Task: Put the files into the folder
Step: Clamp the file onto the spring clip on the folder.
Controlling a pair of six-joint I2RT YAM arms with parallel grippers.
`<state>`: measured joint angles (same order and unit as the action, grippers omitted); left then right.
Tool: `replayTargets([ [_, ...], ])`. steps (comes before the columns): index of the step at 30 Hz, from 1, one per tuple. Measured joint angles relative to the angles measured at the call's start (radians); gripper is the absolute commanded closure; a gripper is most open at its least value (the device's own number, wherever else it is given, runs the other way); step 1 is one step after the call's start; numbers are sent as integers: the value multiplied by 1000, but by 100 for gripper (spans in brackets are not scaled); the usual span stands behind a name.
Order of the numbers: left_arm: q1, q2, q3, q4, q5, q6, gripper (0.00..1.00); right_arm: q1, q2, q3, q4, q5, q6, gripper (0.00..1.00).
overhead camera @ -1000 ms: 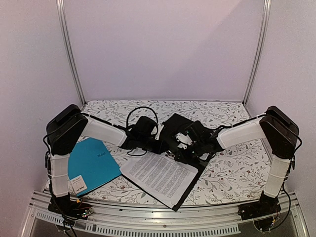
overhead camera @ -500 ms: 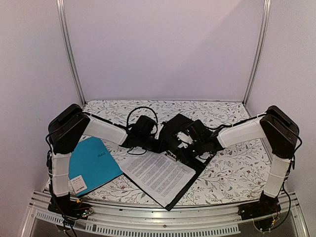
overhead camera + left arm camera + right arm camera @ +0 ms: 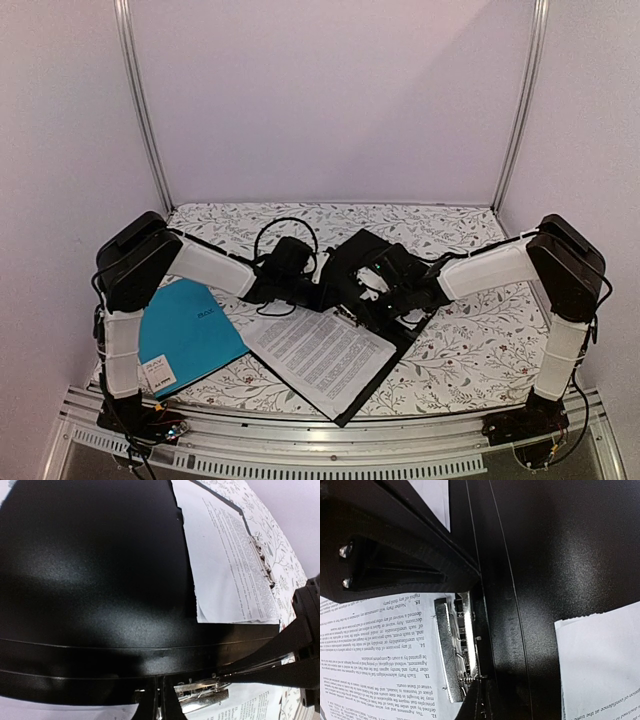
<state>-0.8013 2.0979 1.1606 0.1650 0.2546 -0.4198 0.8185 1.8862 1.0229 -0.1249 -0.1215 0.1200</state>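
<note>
While my left claw (image 3: 316, 290) and right claw (image 3: 365, 288) pinch closed at the folder (image 3: 358, 250), files (image 3: 320, 355) at six o'clock, clauses numbered 13, 14, 15.

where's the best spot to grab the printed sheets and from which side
Probably the near corner of the files, coming in low from the table's front edge. They lie flat on the open folder, so only an outer corner, away from the spine, can be lifted.
</note>
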Motion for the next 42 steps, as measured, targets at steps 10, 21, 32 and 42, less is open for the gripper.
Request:
replayTargets([
  [10, -14, -5, -7, 5, -25, -1, 100, 7, -6, -3, -13, 58, 27, 69],
  [21, -21, -5, -3, -2, -44, -1, 100, 13, -59, -23, -76, 77, 46, 57],
  [32, -23, -5, -3, -3, -51, -1, 100, 15, -65, -23, -83, 37, 48, 42],
  [42, -23, -5, -3, -3, -51, 0, 100, 29, 5, 52, -69, 38, -32, 48],
])
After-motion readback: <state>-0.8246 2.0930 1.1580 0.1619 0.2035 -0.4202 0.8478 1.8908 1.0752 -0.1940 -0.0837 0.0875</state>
